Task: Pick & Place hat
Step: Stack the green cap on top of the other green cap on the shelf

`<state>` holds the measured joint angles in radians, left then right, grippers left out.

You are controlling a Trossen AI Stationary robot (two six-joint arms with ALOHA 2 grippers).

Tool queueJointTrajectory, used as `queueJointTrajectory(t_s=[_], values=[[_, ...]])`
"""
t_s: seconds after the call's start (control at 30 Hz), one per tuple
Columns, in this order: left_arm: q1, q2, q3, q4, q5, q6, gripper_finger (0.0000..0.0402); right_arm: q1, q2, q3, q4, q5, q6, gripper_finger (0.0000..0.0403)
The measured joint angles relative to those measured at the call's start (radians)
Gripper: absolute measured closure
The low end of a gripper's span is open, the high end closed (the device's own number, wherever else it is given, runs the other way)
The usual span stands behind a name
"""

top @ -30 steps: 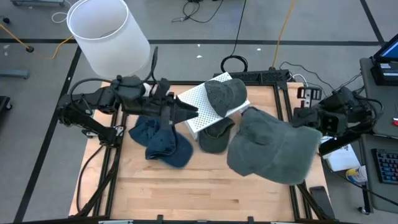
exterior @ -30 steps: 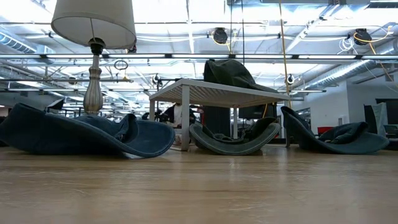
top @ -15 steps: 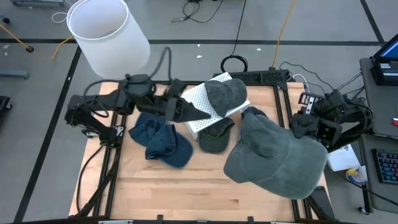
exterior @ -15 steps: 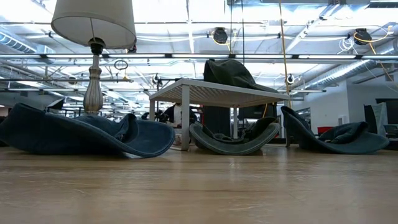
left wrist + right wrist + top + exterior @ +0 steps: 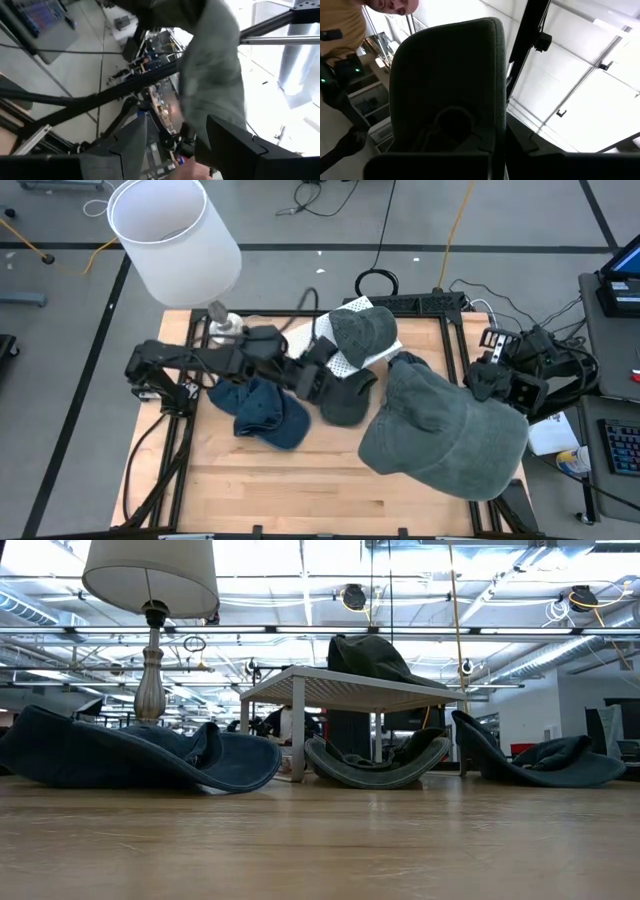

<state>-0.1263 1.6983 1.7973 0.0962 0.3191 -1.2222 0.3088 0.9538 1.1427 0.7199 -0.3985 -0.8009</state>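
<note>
High view: right gripper (image 5: 497, 383) clamped on green hat (image 5: 445, 430), held aloft right of rack (image 5: 322, 345). Left gripper (image 5: 322, 376), fingers apart, empty, beside rack over second hat (image 5: 347, 402). Likely carry step; next, left gripper moving to held hat to grasp it aloft.

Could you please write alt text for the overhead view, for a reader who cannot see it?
Seen from above, the right gripper holds a large grey-green cap over the wooden table, while the open left gripper reaches over a white perforated stand bearing another cap.
</note>
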Motion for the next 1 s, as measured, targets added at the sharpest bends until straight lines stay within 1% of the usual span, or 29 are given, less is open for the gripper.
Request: queueJointTrajectory(t_s=[0.07,0.27,0.4,0.57,0.67,0.77,0.83,1.0], values=[[-0.002,0.024,0.000,0.036,0.000,-0.020,0.0192,0.000,0.003,0.000,-0.003,0.000,0.000,0.0397],[-0.010,0.097,0.000,0.314,0.007,-0.119,0.0192,0.000,0.020,0.000,-0.013,0.000,-0.023,0.0397],[-0.010,0.133,0.000,0.389,0.049,-0.183,0.0192,0.000,0.024,0.000,-0.037,0.001,-0.025,0.0397],[-0.011,0.133,0.000,0.437,0.074,-0.195,0.0192,0.000,0.020,0.000,-0.053,0.001,-0.018,0.0397],[-0.011,0.134,0.000,0.547,0.089,-0.199,0.0192,-0.001,0.006,0.000,-0.066,0.001,0.022,0.0397],[-0.011,0.131,0.000,0.668,0.112,-0.222,0.0192,0.000,-0.011,0.000,-0.094,0.002,0.029,0.0397],[-0.011,0.130,0.002,0.695,0.121,-0.238,0.0192,0.000,-0.013,0.000,-0.099,0.002,0.034,0.0397],[-0.011,0.133,0.000,0.678,0.135,-0.281,0.0192,-0.001,-0.013,0.000,-0.102,0.003,0.067,0.0397]])
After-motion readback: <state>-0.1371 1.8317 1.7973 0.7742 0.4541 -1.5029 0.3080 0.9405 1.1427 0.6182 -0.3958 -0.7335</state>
